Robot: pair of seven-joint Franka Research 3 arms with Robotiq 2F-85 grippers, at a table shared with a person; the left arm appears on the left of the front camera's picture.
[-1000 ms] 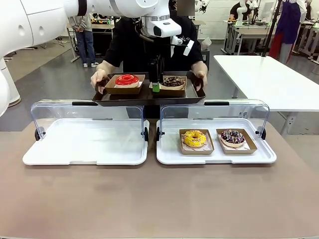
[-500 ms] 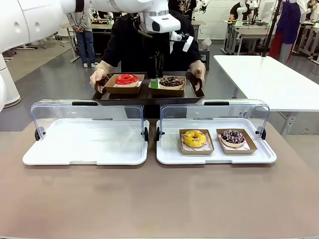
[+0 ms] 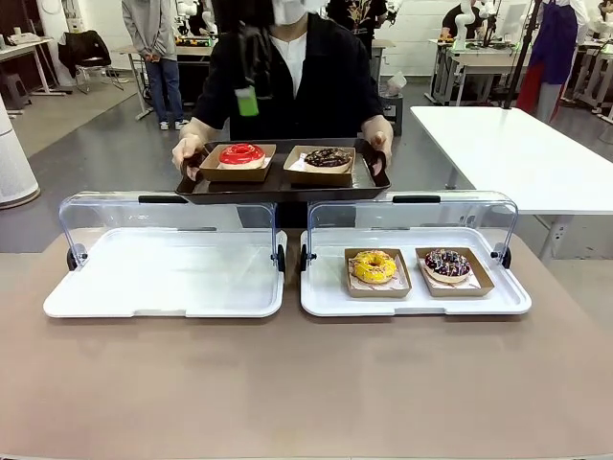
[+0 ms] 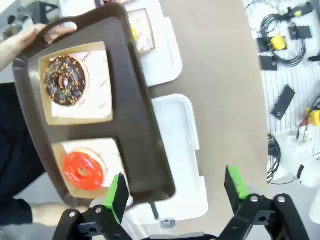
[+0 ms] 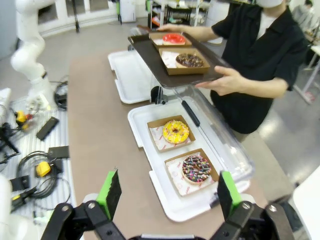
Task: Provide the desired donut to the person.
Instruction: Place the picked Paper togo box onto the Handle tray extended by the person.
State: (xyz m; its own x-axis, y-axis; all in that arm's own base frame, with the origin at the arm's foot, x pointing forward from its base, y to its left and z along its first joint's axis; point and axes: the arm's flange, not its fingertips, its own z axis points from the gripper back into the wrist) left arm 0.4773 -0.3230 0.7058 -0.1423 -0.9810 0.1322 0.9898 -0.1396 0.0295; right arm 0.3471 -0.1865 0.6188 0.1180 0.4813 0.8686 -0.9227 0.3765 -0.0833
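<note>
The person point(image 3: 287, 77) holds a tray point(image 3: 283, 184) with two donuts beyond the tabletop's far edge; both my claws gape, holding nothing.

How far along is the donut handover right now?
Done: the chocolate donut and red donut sit on the tray the person holds. In hand: nothing; left end effector is open. Left: nothing obvious.
</note>
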